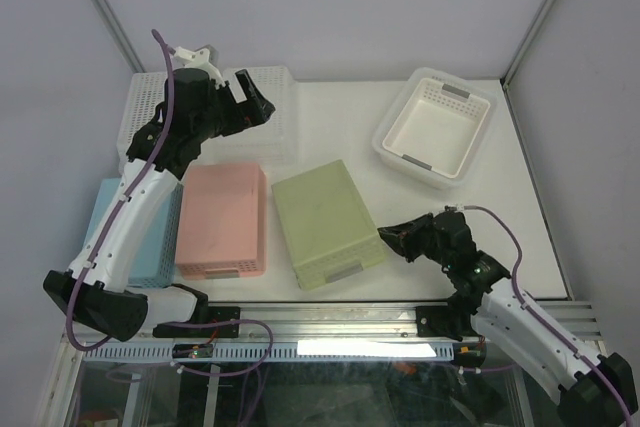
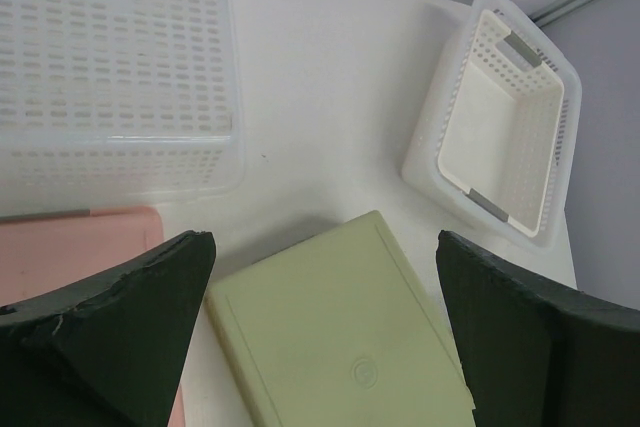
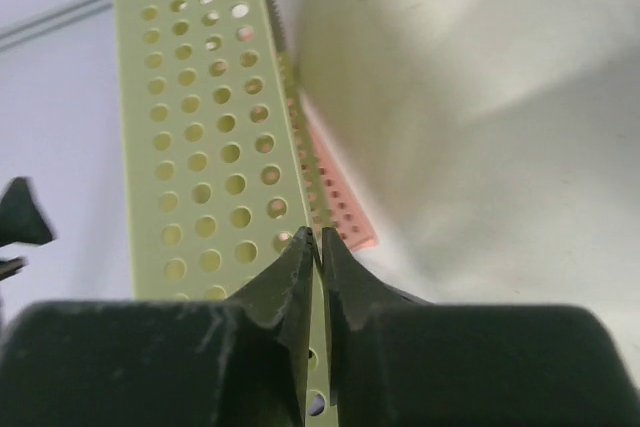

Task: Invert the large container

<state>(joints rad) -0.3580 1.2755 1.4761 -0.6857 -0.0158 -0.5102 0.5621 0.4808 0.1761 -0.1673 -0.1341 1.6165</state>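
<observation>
The large container (image 1: 278,135) is a wide, translucent whitish tub at the back left, its perforated grid face turned up; it fills the top left of the left wrist view (image 2: 110,67). My left gripper (image 1: 256,107) hovers over its right part, open and empty, with the fingers (image 2: 120,317) spread wide around nothing (image 2: 325,337). My right gripper (image 1: 386,240) is at the front right, shut on the thin edge of the green basket (image 3: 200,127), clear of the large container.
Green (image 1: 325,222), pink (image 1: 222,217) and blue (image 1: 140,242) baskets lie base up in a row at the front. A white basket with grey handles (image 1: 435,132) stands open side up at the back right. A metal rail (image 1: 330,322) runs along the near edge.
</observation>
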